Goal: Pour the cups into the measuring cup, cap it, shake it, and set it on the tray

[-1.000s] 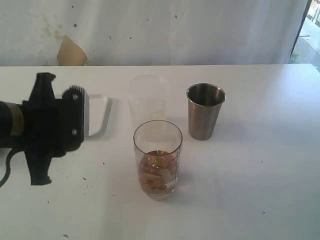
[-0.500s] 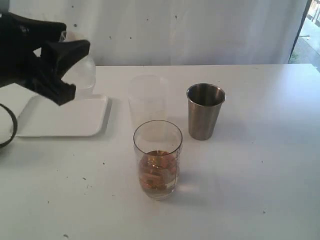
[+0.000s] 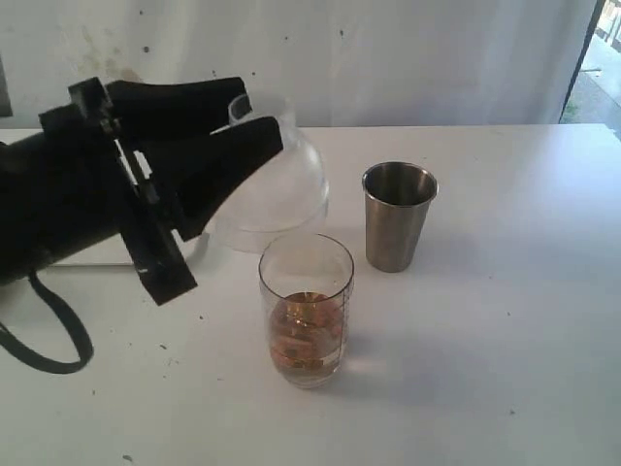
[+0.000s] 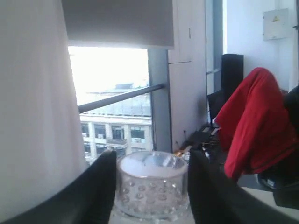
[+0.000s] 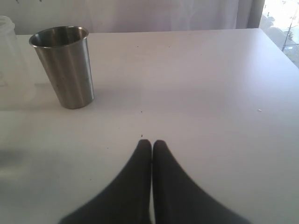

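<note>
Left gripper (image 3: 262, 115) is clamped on a clear plastic dome lid (image 3: 277, 180), 1 finger on each side, with the lid roughly upright in the air. The left wrist view shows the same grip: the lid's studded top section (image 4: 152, 184) sits between the 2 black fingers (image 4: 100, 186), and that camera looks out at a window and a red cloth (image 4: 254, 130), not at the table. Right gripper (image 5: 152, 142) has its jaws pressed together with nothing between them, low over the white table (image 3: 485, 340); it doesn't show in the exterior view. The measuring cup (image 3: 306, 311), a tall clear plastic tumbler, stands upright and uncapped near the table's middle, about half full of amber liquid with brownish chunks. The lid hangs up and to the left of its rim, not on it. The tapered brushed-steel tumbler (image 3: 399, 216) stands upright just behind and to the right of it, apart from it. A frosted translucent plastic cup (image 5: 14, 65) stands beside the steel tumbler; in the exterior view the lid covers it. The left arm blocks most of the shallow white rectangular tray (image 3: 198, 249), so only a corner shows.
</note>
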Controlling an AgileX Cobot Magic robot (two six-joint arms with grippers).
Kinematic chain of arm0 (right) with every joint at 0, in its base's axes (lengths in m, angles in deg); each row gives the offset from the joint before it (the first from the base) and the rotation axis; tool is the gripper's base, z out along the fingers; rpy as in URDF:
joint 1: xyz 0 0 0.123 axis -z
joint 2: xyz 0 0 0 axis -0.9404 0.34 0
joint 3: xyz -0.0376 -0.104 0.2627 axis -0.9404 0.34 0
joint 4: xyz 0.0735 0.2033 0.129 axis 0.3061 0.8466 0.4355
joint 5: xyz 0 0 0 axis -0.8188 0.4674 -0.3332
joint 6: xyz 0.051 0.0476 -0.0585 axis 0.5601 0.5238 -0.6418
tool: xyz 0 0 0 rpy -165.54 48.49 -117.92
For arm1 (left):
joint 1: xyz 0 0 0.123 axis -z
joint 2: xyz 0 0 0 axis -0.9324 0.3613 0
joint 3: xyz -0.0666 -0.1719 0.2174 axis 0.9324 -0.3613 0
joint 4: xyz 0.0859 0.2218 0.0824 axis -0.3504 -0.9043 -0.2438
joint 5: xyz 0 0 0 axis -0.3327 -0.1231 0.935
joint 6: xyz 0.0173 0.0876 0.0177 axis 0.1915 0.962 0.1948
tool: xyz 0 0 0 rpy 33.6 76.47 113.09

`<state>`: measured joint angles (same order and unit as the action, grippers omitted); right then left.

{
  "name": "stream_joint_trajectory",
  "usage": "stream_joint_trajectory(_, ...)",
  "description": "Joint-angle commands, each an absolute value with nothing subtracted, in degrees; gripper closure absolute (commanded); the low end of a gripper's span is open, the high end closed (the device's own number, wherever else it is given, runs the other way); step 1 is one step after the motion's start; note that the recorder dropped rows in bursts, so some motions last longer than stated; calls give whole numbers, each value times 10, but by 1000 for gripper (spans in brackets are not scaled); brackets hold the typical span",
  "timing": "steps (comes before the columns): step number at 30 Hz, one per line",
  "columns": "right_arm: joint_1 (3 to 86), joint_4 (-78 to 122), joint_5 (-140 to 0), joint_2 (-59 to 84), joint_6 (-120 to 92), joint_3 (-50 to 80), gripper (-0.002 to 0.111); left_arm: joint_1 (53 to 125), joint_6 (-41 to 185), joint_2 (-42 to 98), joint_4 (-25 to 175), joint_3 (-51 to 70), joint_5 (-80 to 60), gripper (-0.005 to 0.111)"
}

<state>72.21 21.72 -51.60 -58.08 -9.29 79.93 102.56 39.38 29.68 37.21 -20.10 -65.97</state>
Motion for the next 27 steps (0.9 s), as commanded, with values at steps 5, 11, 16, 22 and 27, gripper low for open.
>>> stream_joint_trajectory(5, 725, 217, -521, -584, -89, 802, 108, 1026, 424, 425, 364, -186, -792, 107)
stream_joint_trajectory(11, 725, 217, -521, -584, -89, 802, 108, 1026, 430, 494, 351, -161, -801, 107)
stream_joint_trajectory(16, 725, 217, -521, -584, -89, 802, 108, 1026, 455, 527, 352, -159, -801, 107)
stream_joint_trajectory(22, 725, 217, -521, -584, -89, 802, 108, 1026, 491, 538, 369, -159, -801, 107)
stream_joint_trajectory(27, 725, 217, -521, -584, -89, 802, 108, 1026, 508, 551, 383, -159, -801, 107)
